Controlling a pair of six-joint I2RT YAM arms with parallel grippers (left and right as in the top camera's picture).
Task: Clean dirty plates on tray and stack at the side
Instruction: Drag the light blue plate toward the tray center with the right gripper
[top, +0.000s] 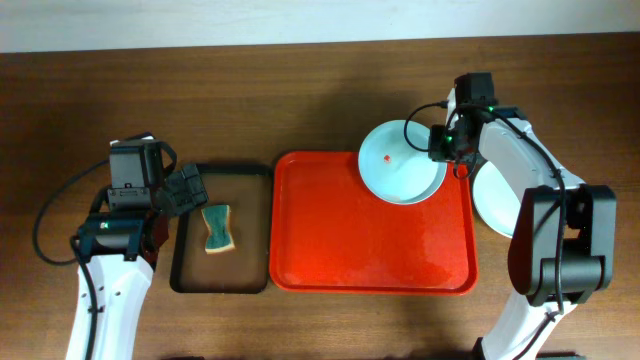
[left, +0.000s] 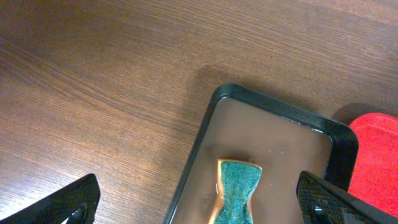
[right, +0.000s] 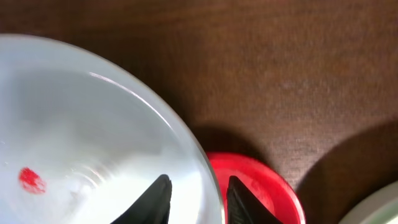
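A pale blue plate (top: 400, 165) with a small red smear hangs over the far right corner of the red tray (top: 370, 250). My right gripper (top: 447, 150) is closing on its right rim. In the right wrist view one finger is inside the plate (right: 93, 124), the other is outside over the tray's corner (right: 261, 180), and the gripper (right: 198, 199) straddles the rim. A white plate (top: 493, 200) lies on the table right of the tray, partly hidden by my right arm. A mint plate is not clearly visible. My left gripper (top: 190, 190) is open and empty.
A narrow black tray (top: 250, 200) stands left of the red tray, with a green sponge (top: 218, 228) in it. In the left wrist view the sponge (left: 236, 193) lies between my open left fingers (left: 198, 186), below them. Bare wooden table surrounds both trays.
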